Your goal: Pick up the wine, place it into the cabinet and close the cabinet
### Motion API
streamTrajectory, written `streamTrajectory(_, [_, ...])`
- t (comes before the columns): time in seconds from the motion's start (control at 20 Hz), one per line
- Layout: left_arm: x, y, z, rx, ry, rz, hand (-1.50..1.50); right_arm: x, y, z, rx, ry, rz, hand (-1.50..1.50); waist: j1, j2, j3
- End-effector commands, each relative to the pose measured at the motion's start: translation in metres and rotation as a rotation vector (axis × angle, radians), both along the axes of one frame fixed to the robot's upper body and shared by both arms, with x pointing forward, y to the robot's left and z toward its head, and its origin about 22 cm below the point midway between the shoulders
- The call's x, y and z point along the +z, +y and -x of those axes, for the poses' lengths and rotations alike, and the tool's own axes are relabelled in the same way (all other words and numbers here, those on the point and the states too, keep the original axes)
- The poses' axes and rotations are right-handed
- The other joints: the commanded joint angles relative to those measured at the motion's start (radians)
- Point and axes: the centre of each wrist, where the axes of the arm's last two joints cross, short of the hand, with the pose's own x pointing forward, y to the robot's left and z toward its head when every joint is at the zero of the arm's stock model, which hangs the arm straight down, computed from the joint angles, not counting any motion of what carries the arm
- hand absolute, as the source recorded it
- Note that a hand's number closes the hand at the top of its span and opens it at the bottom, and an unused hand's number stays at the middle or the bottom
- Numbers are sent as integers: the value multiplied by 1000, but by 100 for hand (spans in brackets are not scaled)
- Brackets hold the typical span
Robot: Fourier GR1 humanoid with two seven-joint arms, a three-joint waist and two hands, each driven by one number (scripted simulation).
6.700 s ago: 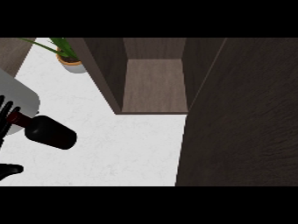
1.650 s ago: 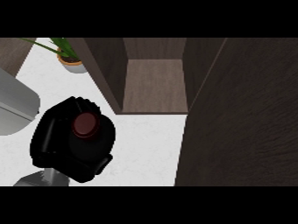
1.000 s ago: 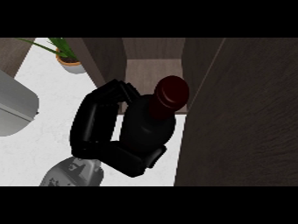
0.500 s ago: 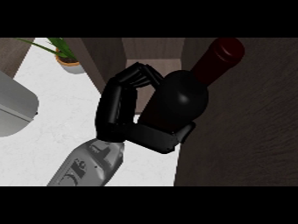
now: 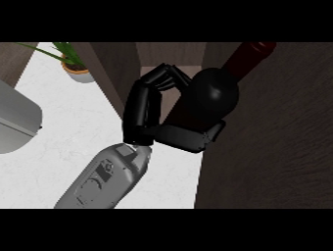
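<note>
- The dark brown wooden cabinet (image 5: 285,127) stood open, its door panel filling the view's right; its light interior (image 5: 173,73) showed behind the hand.
- The white marble desk (image 5: 68,132) lay left of the cabinet, carrying a small potted green plant (image 5: 75,68) and a grey rounded appliance (image 5: 3,122).
- The dark glass wine bottle with a red-capped neck (image 5: 216,95) had risen off the desk and come up to the cabinet's opening, so lifting looked done and insertion remained.
- The left hand (image 5: 151,112) had its fingers curled round the bottle's body.
- The right hand did not show.
</note>
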Motion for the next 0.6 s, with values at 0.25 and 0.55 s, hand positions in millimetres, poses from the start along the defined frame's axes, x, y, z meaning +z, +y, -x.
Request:
streamTrajectory(0.25, [-34, -4, -4, 43, 32, 70, 150, 1, -9, 25, 26, -47, -33, -150, -4, 1, 0])
streamTrajectory(0.55, [-62, 2, -14, 67, 32, 14, 150, -4, -6, 15, 8, -42, -30, -150, 2, 1, 0])
